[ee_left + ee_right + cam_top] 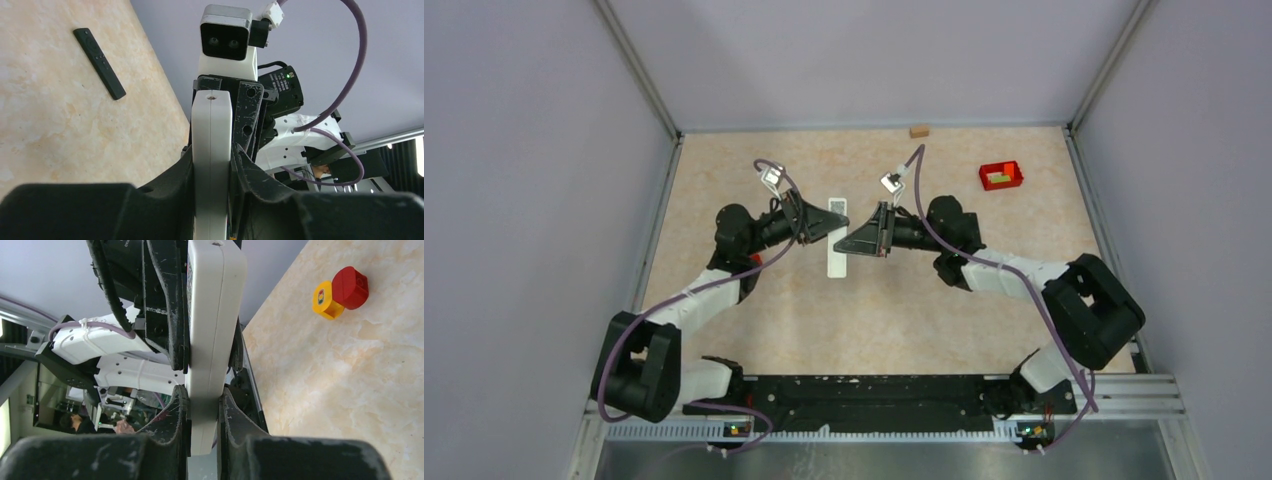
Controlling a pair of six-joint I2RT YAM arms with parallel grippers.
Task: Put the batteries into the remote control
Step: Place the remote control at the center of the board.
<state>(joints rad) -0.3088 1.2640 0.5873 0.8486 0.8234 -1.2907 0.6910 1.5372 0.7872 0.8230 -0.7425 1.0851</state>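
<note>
A white remote control (835, 262) is held over the middle of the table, with both grippers at it, one from each side. My left gripper (825, 226) is opening around it; in the left wrist view the remote (212, 115) stands edge-on between the fingers of that gripper (213, 151). My right gripper (854, 243) is shut on it; in the right wrist view the remote (215, 300) is clamped between the fingers of that gripper (204, 391). No batteries show in any view.
A black remote (99, 62) lies on the table in the left wrist view. A red block (351, 287) and a yellow block (326, 300) lie together in the right wrist view. A red bin (1001, 176) and a small wooden block (919, 130) sit at the back right.
</note>
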